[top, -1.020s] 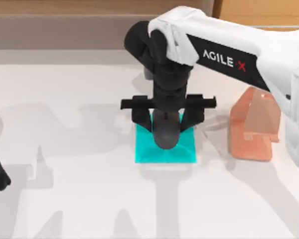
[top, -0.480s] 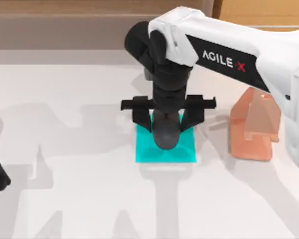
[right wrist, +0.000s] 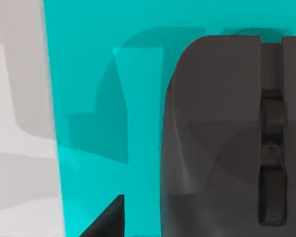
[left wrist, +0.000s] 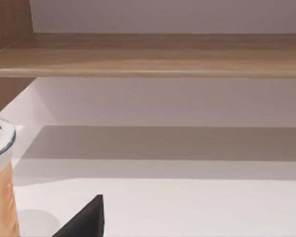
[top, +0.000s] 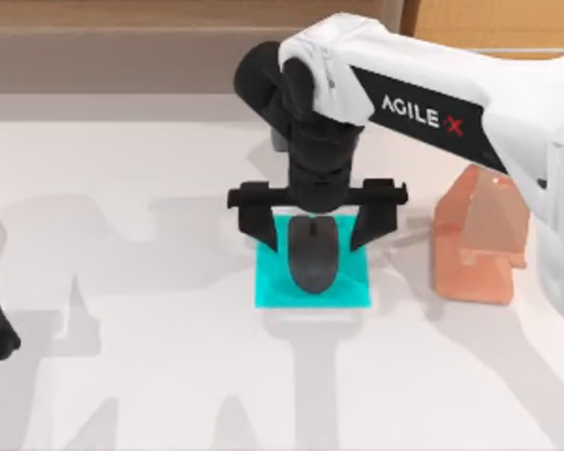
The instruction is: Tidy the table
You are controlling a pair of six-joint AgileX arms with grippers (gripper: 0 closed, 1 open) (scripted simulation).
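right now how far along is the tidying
Done: the black mouse lies on the cyan mat. In hand: nothing; the right gripper is open above it, fingers either side and apart from it. Left: the orange holder stands loose on the table. The left arm is parked at the left edge.

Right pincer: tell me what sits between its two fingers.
In the top view, the dark computer mouse lies on the cyan mat between the open fingers of the right pincer, with a gap at each side.
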